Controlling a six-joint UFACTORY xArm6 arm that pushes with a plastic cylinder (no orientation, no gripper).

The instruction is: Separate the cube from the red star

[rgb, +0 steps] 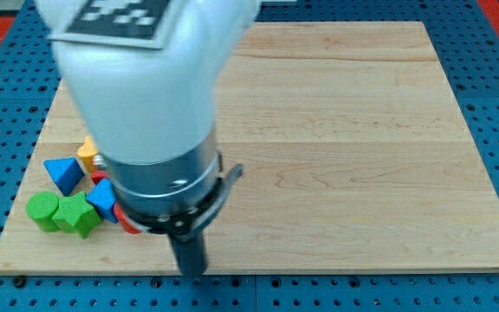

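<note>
My arm's white and grey body covers the board's left middle. My tip [191,272] touches the board near the view's bottom edge, right of the block cluster. A blue cube [102,198] lies at the lower left, half hidden by the arm. A red block [128,223], probably the red star, peeks out just above the cube, against it; most of it is hidden. My tip is about 100 px right of the red block and touches neither.
A blue triangular block [63,173] and a partly hidden yellow block [86,152] lie above the cube. Two green blocks [43,211] [76,215] lie to its left. The wooden board [362,156] ends close below the blocks.
</note>
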